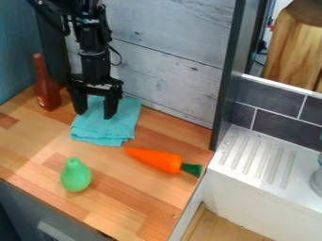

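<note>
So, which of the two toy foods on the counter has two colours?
The carrot, the one nearer the ridged white drainboard: its body is orange and its end dark green, while the pear is green all over.

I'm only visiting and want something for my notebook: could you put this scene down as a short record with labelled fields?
Surface: wooden counter
Tool: black, two fingers apart, over the cloth; contact hard to tell
Cloth: teal cloth, folded, near the back wall
Bottle: red bottle, upright, picture-left of the cloth
Vegetable: orange carrot with green top, lying flat
Fruit: green pear, nearer the front edge
Picture-right: white ribbed ledge
</note>
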Controlling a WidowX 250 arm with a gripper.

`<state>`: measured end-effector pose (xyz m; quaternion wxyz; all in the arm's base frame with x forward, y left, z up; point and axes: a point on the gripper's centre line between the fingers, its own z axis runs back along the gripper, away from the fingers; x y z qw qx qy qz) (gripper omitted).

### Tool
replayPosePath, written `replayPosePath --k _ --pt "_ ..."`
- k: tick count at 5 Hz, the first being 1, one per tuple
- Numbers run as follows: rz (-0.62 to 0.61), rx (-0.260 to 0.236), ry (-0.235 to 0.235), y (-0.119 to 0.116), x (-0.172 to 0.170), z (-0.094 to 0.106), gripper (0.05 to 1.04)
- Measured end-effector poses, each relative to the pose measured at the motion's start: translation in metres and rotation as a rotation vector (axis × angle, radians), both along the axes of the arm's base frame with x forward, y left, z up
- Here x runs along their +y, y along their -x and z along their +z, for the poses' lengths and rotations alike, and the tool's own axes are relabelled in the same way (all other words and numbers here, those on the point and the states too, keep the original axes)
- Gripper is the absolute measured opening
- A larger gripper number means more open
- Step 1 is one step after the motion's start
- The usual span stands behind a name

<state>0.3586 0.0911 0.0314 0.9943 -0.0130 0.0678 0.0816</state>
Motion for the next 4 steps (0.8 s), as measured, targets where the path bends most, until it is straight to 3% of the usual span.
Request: replayPosePath --k 1,2,3,4 --pt "-0.059 -0.030 -0.033 0.008 -0.015 0.031 1.000" --pt "-0.151 -0.047 0.012 0.021 -0.035 0.055 1.000" --pt "-0.272 -0.010 0.017 0.050 -0.069 0.072 1.000" --pt "-0.393 0.049 -0.018 0.087 -0.078 0.081 1.000"
